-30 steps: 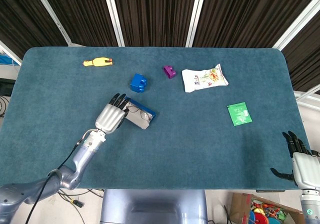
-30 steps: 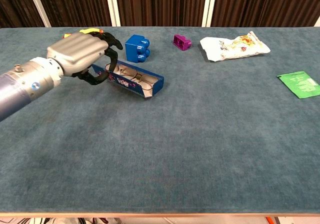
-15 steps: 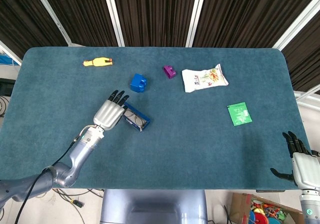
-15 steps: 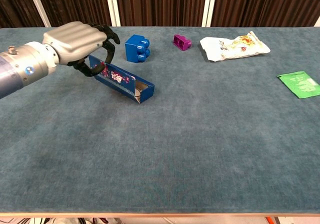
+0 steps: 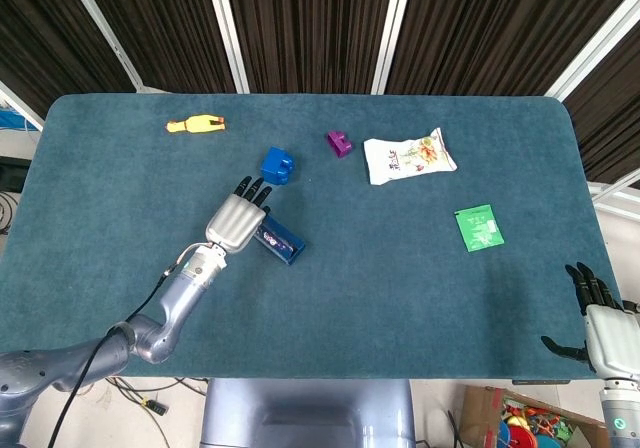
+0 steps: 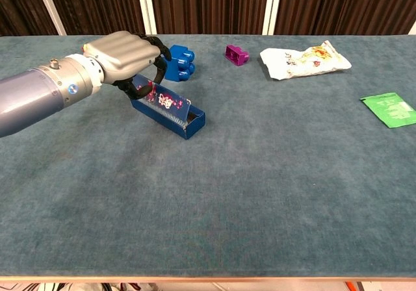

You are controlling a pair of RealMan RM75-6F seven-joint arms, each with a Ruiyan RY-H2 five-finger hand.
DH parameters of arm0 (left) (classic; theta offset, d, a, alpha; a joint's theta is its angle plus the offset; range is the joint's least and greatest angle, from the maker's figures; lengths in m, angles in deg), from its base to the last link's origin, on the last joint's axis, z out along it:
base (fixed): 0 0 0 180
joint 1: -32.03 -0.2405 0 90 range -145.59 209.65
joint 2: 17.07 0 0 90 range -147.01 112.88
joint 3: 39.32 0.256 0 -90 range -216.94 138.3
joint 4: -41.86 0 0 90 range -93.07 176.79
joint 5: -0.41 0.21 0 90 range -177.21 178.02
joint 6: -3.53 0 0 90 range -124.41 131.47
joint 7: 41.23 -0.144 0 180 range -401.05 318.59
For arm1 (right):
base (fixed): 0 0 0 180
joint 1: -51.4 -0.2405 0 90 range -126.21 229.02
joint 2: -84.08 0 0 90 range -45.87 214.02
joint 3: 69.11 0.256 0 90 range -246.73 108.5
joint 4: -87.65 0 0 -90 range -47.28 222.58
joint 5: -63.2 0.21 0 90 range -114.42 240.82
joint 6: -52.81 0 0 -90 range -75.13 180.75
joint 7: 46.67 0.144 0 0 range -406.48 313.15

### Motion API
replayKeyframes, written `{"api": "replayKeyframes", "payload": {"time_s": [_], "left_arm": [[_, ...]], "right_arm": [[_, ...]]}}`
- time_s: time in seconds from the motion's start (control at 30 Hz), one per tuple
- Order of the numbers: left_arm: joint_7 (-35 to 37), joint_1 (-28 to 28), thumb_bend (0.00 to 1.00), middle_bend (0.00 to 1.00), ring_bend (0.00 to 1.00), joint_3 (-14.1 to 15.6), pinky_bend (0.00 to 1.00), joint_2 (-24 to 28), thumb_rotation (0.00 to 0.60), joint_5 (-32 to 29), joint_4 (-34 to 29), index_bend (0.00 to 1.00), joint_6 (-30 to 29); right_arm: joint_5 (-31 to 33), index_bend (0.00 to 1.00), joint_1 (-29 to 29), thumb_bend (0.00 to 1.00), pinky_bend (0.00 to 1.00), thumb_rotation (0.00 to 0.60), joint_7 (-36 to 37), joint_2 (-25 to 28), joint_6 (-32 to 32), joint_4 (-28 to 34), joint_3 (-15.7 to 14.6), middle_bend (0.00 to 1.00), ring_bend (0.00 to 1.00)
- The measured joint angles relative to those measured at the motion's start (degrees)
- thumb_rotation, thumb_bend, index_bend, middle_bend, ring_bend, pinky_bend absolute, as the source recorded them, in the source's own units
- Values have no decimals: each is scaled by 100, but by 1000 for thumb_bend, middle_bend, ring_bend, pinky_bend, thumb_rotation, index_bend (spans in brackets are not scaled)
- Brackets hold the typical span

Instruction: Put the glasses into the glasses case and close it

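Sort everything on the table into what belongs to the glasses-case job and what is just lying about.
Part of the job:
- blue glasses case, lid nearly shut; glasses not visible now
- left robot hand, fingers on the case lid

Just lying about:
- blue building block
- purple block
- white snack packet
- green sachet
- yellow toy
- right robot hand, idle at the table edge

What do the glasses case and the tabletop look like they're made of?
Glasses case: probably rigid card or thin plastic, going by its straight edges, flat blue walls and printed pink pattern on the lid; semi-matte. The left hand holds its far end. Table: teal cloth or felt covering, matte with a faintly mottled nap.
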Motion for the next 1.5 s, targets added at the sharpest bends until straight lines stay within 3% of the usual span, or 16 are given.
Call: {"api": "replayKeyframes", "payload": {"time_s": [0.97, 1.1, 1.37, 1.5], "left_arm": [[-273, 480, 457, 159, 41, -193, 101, -659, 600, -436, 903, 552, 241], [-349, 533, 457, 157, 41, -170, 100, -785, 600, -432, 1067, 477, 230], [-464, 557, 454, 129, 40, -198, 99, -860, 600, -620, 1130, 103, 325], [-534, 574, 438, 116, 41, -228, 97, -879, 600, -684, 1121, 54, 316]], "right_arm": [[36, 14, -4, 204, 282, 600, -6, 5, 29, 20, -4, 0, 110], [45, 15, -6, 204, 282, 600, 9, 16, 43, 30, -5, 0, 110], [69, 15, -6, 204, 282, 600, 42, 33, 59, 62, 1, 0, 110], [83, 15, -9, 205, 282, 600, 60, 36, 75, 74, 2, 0, 110]]}}
